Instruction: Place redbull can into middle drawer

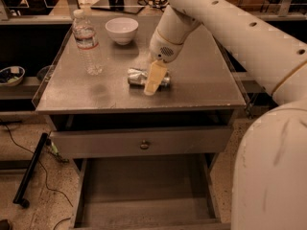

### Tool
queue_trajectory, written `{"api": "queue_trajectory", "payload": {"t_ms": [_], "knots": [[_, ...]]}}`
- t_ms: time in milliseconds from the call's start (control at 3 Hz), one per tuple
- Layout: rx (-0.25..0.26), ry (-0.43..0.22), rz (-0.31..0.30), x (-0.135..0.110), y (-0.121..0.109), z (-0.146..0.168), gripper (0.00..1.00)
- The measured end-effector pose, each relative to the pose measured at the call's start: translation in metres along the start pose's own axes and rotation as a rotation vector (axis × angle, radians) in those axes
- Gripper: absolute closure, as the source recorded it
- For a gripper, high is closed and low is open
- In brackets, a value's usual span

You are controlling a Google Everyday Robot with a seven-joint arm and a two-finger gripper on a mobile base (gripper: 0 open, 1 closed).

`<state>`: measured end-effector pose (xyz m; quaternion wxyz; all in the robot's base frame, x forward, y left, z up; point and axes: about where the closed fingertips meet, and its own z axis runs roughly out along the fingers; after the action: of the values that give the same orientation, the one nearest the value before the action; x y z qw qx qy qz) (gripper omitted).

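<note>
The redbull can lies on its side near the middle of the grey table top, silver and dented. My gripper hangs from the white arm and reaches down over the can's middle, covering part of it; the can shows on both sides of it. The middle drawer is pulled out below the table, a wide shallow grey tray with nothing in it.
A clear water bottle stands at the table's left. A white bowl sits at the back. A drawer panel with a round knob is under the top. The robot's white body fills the right.
</note>
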<state>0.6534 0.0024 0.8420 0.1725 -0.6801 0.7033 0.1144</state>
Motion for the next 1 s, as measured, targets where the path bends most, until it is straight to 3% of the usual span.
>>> {"api": "queue_trajectory", "payload": {"t_ms": [333,1000], "knots": [[0.0,0.0,0.0,0.0,0.0,0.0,0.5],[0.0,0.0,0.0,0.0,0.0,0.0001,1.0]]}}
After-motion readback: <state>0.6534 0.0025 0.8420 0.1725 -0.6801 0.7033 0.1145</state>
